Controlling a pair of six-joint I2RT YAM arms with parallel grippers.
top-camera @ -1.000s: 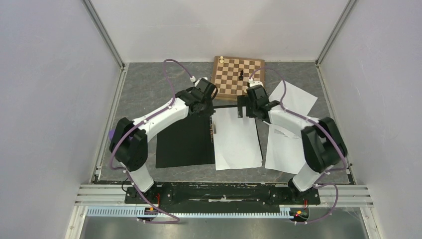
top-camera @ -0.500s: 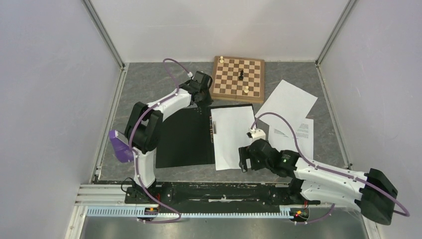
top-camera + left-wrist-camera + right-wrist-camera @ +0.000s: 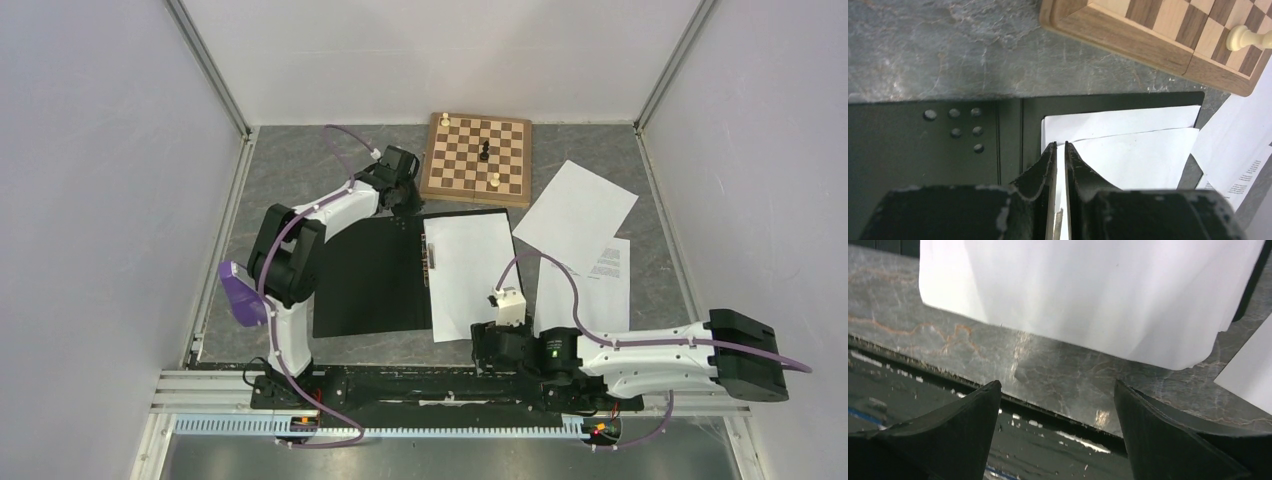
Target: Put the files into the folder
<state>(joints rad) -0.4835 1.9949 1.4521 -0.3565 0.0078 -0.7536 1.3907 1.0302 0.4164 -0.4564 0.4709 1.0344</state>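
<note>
The folder lies open on the table, black inside up, with white files stacked on its right half. Two more files lie loose to the right, a blank sheet and one with printed text. My left gripper sits at the folder's far edge by the spine. In the left wrist view its jaws stand shut to a thin slit over the top-left corner of the files, nothing seen between them. My right gripper is open over the table's near edge, just short of the files.
A wooden chessboard with a few pieces stands just beyond the folder, close to my left gripper. A purple metronome sits at the left, beside the left arm. The metal rail runs along the near edge under my right gripper.
My right arm has swung back from the folder's far edge to the table's near edge, its jaws narrowing a little. The left arm has straightened, its gripper staying at the folder's far edge.
</note>
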